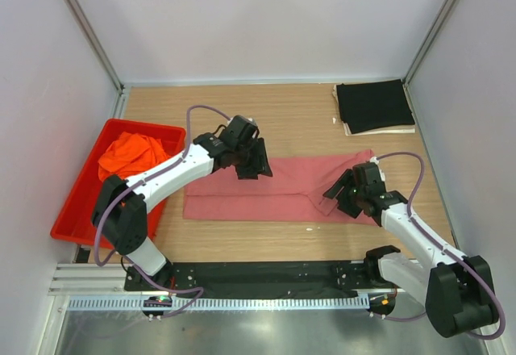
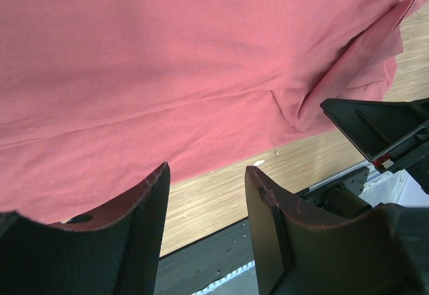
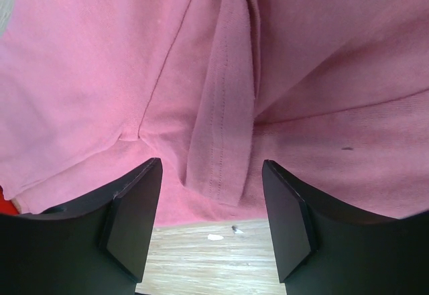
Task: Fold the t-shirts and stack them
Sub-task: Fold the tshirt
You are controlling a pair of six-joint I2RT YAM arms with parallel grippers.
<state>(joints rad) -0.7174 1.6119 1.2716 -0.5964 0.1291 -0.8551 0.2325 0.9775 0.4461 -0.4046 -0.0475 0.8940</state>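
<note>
The rose-red t-shirt (image 1: 266,192) lies folded into a long band across the middle of the table. My left gripper (image 1: 256,164) hovers open and empty over its middle; the left wrist view shows the shirt (image 2: 167,74) past the fingers. My right gripper (image 1: 340,196) is open and empty above the shirt's right end, where a folded sleeve (image 3: 224,121) lies between the fingers' line. The orange t-shirt (image 1: 129,152) is crumpled in the red tray (image 1: 76,210). The black t-shirt (image 1: 374,105) lies folded at the far right corner.
The red tray stands at the table's left side. The black shirt rests on a pale sheet (image 1: 379,130). A black rail (image 1: 266,278) runs along the near edge. White walls enclose the table on three sides.
</note>
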